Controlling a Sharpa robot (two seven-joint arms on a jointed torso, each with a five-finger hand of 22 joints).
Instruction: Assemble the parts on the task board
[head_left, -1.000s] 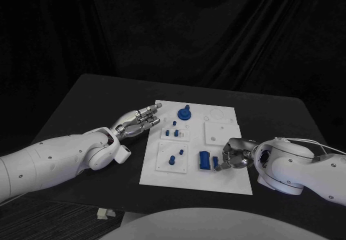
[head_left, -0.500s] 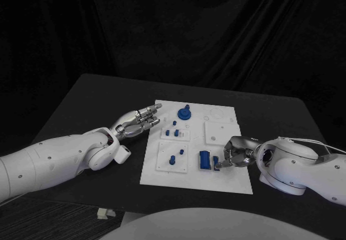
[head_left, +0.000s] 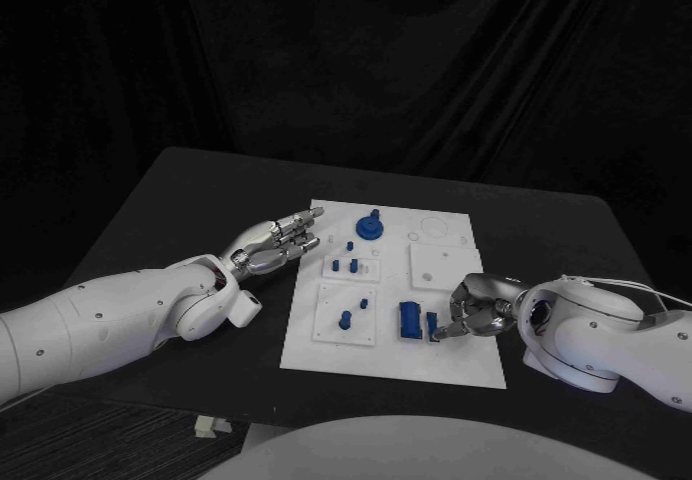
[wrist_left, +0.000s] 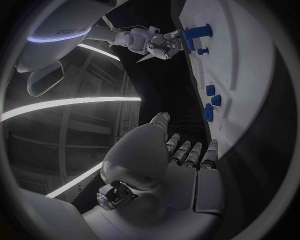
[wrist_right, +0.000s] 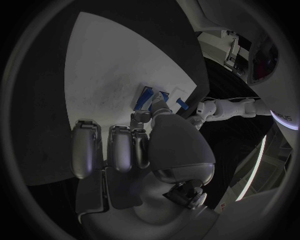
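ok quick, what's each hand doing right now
Left hand: open, holding nothing, beside the task board.
Right hand: fingertips at a blue part; a grip cannot be told.

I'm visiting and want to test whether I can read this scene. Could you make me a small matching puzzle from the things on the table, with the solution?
Things:
1. left hand
2. right hand
3. round blue part
4. task board

Places or states:
A. white plate lying in the middle of the table
B. fingers at the blue block near the board's front
C. stands near the board's far edge
D. beside the board's left edge, holding nothing

Pairs: 1-D, 2-B, 3-C, 4-A
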